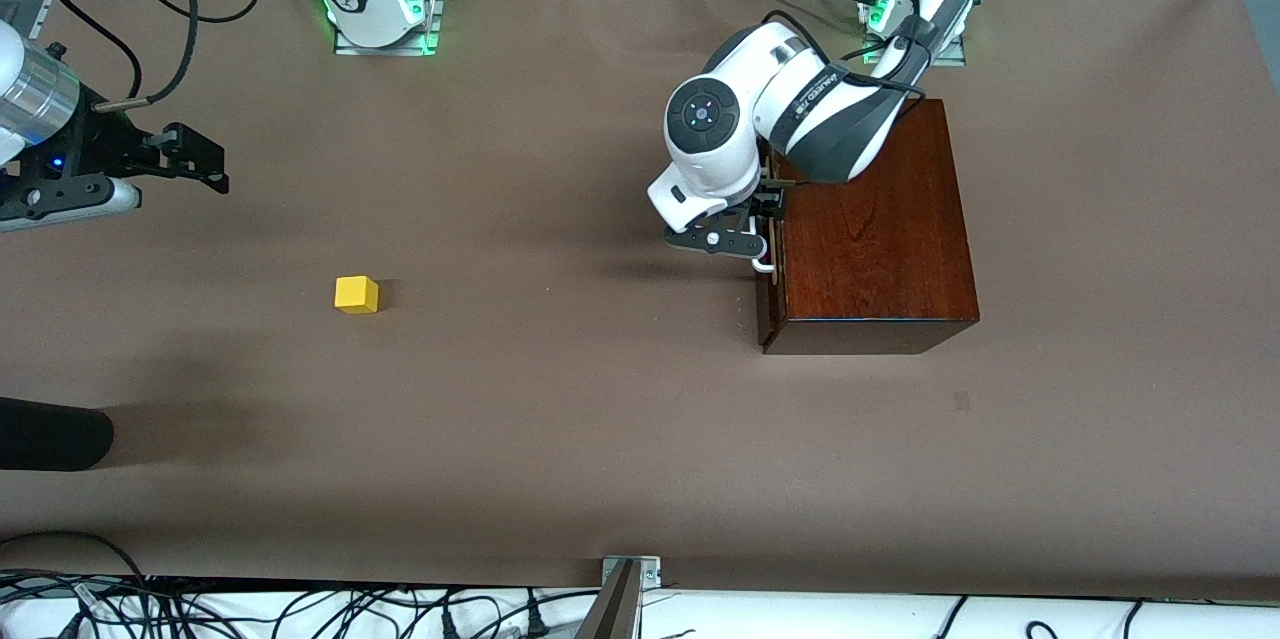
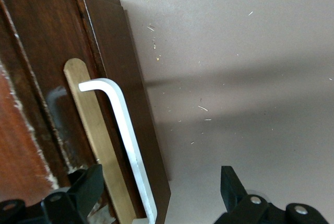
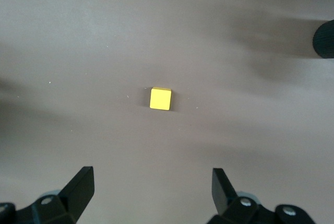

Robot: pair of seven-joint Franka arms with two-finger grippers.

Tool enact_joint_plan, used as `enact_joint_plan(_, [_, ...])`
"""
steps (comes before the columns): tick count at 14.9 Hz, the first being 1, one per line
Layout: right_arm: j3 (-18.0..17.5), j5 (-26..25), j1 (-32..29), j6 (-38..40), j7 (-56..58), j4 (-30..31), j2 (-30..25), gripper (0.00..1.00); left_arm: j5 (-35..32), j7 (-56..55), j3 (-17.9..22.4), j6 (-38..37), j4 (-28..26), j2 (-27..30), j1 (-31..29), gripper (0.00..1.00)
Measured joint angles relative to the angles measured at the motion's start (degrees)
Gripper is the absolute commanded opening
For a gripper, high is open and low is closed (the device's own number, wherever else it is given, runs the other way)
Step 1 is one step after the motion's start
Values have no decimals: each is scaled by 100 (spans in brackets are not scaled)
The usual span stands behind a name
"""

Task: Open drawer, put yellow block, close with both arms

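Note:
The yellow block (image 1: 357, 295) lies alone on the brown table toward the right arm's end; the right wrist view shows the block (image 3: 160, 98) well below the camera. My right gripper (image 1: 205, 164) (image 3: 154, 182) hangs open and empty over bare table beside the block. The mahogany box (image 1: 880, 239) stands toward the left arm's end, its drawer (image 2: 112, 51) pushed in. My left gripper (image 1: 762, 241) (image 2: 159, 182) is open at the drawer front. One finger is on each side of the white handle (image 1: 764, 266) (image 2: 125, 130), neither touching it.
A black rounded object (image 1: 50, 434) (image 3: 324, 38) juts in at the right arm's end of the table, nearer the front camera than the block. A metal bracket (image 1: 630, 571) and cables sit along the table's front edge.

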State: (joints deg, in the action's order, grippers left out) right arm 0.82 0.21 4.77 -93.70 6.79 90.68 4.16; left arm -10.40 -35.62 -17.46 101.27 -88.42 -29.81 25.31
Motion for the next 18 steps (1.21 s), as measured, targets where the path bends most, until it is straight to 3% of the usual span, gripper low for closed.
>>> enact_joint_plan(5, [17,0,-1,2,0,0,0,100,-322,-58,-6,228,-327,-3,6,100])
enact_joint_plan(18, [22,0,-1,4,0,0,0,100,-562,-571,0,358,-426,-196,279,100])
